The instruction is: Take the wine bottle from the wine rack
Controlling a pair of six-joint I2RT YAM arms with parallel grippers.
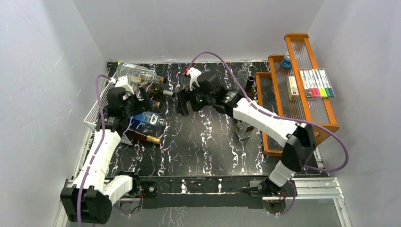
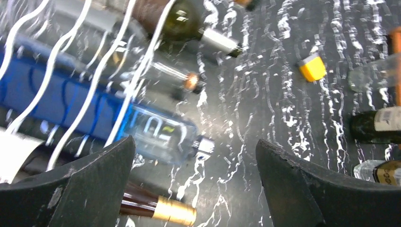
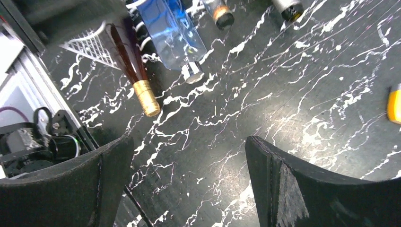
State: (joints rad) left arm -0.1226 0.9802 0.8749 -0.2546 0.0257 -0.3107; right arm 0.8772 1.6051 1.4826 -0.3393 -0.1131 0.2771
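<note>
The white wire wine rack [image 1: 97,111] sits at the table's left edge with several bottles lying in it, necks pointing right. A dark green wine bottle [image 2: 187,26] with a silver foil neck lies near the top. Below it are a clear bottle [image 2: 163,73] with a copper cap, a blue bottle [image 2: 156,130] and a dark red bottle [image 3: 135,71] with a gold cap [image 2: 175,212]. My left gripper [image 2: 196,146] hovers open over the blue bottle's neck, holding nothing. My right gripper [image 3: 189,142] is open above bare table, right of the rack [image 3: 90,45].
An orange tiered shelf [image 1: 302,94] with coloured markers [image 1: 317,82] stands at the right. A dark bottle [image 1: 249,85] and a clear one stand to the left of it. A small yellow object [image 2: 312,67] lies mid-table. The table's near edge [image 3: 28,94] shows in the right wrist view.
</note>
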